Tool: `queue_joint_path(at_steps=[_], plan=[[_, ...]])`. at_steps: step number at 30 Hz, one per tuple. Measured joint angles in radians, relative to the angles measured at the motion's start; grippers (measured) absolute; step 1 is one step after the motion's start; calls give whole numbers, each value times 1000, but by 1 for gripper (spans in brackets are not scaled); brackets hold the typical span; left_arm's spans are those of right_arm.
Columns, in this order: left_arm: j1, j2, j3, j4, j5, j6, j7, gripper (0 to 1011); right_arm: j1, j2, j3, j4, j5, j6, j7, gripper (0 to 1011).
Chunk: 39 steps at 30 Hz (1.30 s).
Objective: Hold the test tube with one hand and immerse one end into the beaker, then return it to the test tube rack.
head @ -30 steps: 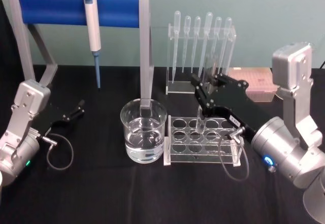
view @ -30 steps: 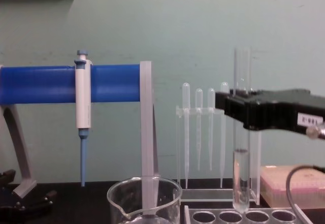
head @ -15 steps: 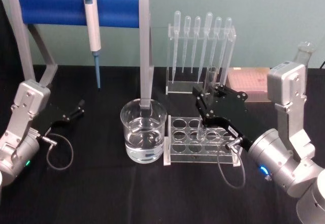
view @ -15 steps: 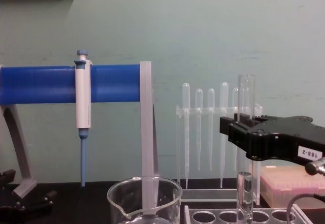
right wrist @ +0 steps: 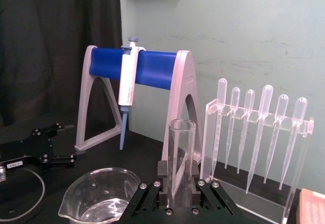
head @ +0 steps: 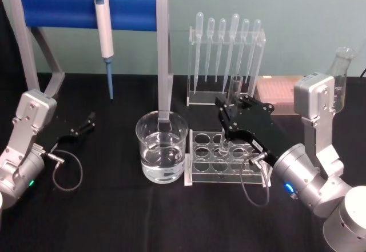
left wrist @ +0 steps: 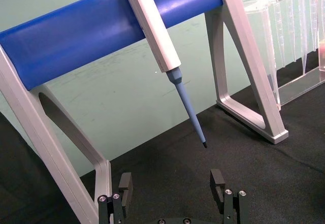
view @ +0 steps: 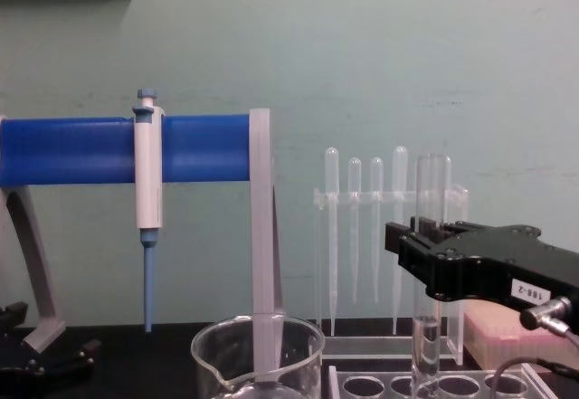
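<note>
We see the right gripper [head: 227, 127] clamped on the tube [head: 230, 112], its two black jaws pressed against the glass from either side. In the right wrist view the tube [right wrist: 181, 160] stands upright between the jaws, its open rim well above them. The tube is upright, but we cannot tell whether its round lower end rests on the floor of the clear rack [head: 226, 161] — from the chest view the tube [view: 430, 272] passes behind the gripper [view: 425, 259] and reaches down toward the rack [view: 434, 384] top.

The beaker [head: 162, 147] stands just left of the rack on the black table [head: 126, 218], partly filled with clear liquid. It is apart from the tube. In the chest view only the beaker's [view: 258, 356] upper rim and spout show at the lower edge.

The left gripper [head: 84, 124] is parked low over the table at the far left, beside the stand's foot, well away from the beaker. In the left wrist view its fingers [left wrist: 125, 188] stand apart, with nothing between them.

Behind the beaker is a grey stand [head: 166, 58] with a blue bar, and a white-and-blue pipettor [head: 104, 35] hangs from it, tip down. Behind the rack a clear holder [head: 226, 63] carries a row of plastic pipettes — bulbs up. A pink box [head: 280, 92] lies at the back right, behind the right arm.
</note>
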Motion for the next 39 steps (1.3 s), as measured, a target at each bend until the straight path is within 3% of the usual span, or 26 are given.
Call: queue_joint_path(at_steps=[9, 23, 35, 39], plan=[[0, 0, 0, 0, 0, 0, 0, 1000, 4, -15, -4, 36, 1, -24, 7, 225], [0, 0, 0, 0, 0, 0, 0, 1000, 20, -23, -23, 113, -31, -66, 21, 225], [0, 0, 0, 0, 0, 0, 0, 1000, 20, -22, -29, 135, -54, -75, 27, 227], [0, 0, 0, 0, 0, 0, 0, 1000, 17, -22, -32, 137, -60, -75, 27, 336]])
